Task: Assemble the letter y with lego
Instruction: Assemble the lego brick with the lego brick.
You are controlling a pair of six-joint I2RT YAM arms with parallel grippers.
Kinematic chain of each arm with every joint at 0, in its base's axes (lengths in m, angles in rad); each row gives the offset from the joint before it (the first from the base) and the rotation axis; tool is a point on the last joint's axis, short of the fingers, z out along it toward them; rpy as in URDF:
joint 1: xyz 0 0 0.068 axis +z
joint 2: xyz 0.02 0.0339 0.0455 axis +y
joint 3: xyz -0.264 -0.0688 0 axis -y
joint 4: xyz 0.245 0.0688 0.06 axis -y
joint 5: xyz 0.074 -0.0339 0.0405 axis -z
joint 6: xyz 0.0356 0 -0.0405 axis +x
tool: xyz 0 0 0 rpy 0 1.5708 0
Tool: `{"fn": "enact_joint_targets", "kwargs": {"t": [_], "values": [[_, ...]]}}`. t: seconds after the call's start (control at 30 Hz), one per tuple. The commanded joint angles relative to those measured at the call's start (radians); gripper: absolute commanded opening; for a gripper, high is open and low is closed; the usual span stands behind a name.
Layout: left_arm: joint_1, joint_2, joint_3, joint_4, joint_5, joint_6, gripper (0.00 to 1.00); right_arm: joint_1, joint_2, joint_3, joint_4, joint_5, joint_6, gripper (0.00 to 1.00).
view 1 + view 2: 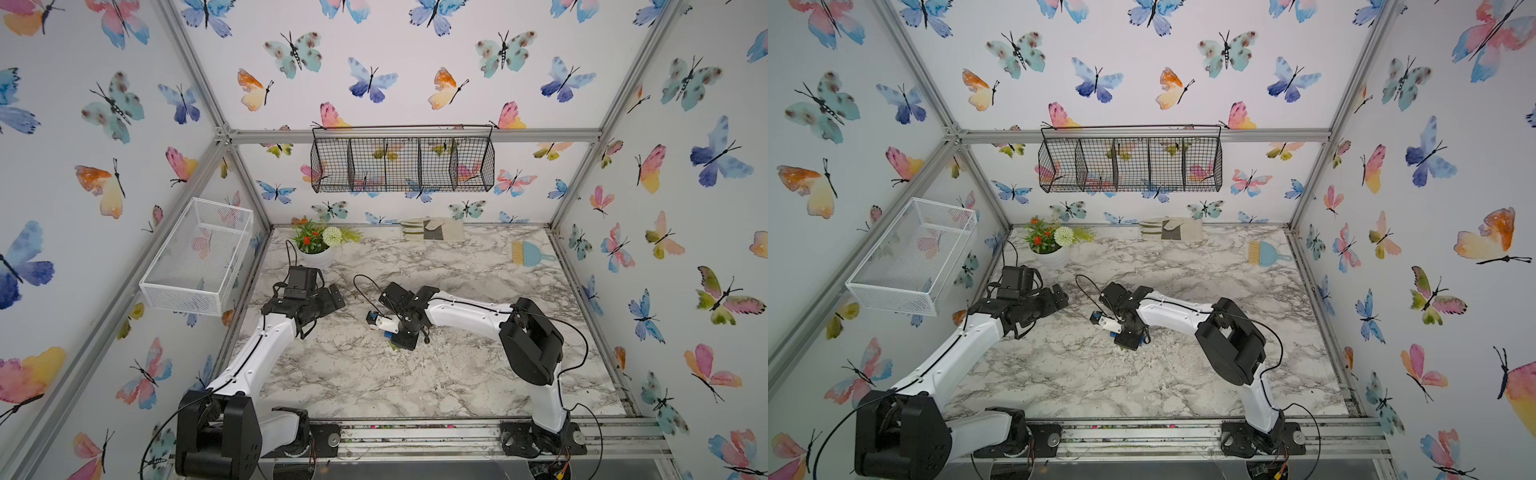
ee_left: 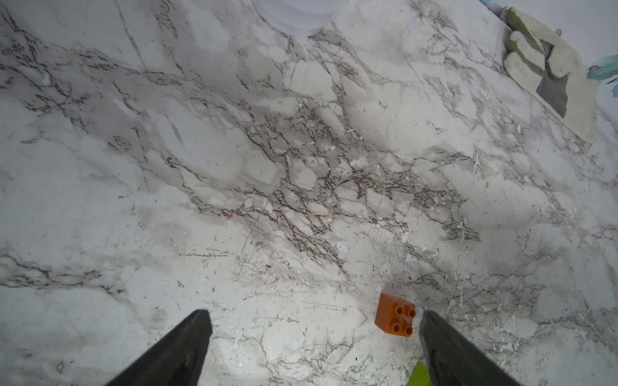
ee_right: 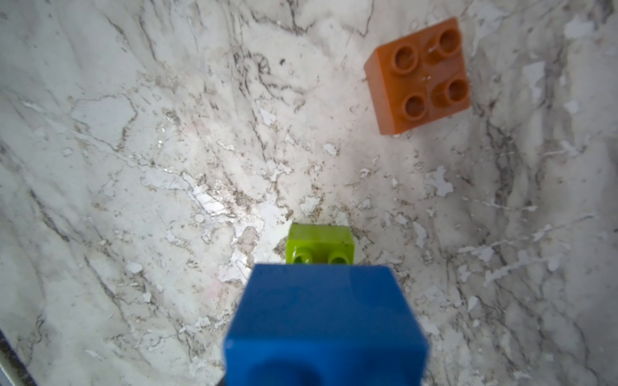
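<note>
An orange brick lies studs up on the marble table. In the left wrist view it sits just inside one of the fingers of my open left gripper, not gripped. My right gripper points down at the table's middle, shut on a blue brick that hides its fingertips in the right wrist view. A lime green brick lies on the table just past the blue one; I cannot tell whether they touch. The orange brick does not show in the top views.
A white pot of flowers stands at the back left, a work glove against the back wall, a blue brush at the back right. A white wire basket and a black one hang on the walls.
</note>
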Motion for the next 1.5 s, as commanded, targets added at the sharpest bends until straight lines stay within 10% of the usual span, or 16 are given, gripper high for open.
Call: {"fn": "enact_joint_targets", "kwargs": {"t": [0.0, 1.47], "values": [[0.008, 0.006, -0.016, 0.005, 0.015, 0.001, 0.98, 0.016, 0.035, 0.019, -0.065, 0.016, 0.015, 0.26], [0.01, 0.011, -0.02, 0.017, 0.032, -0.02, 0.98, 0.039, 0.117, 0.185, -0.263, 0.057, 0.279, 0.21]]}}
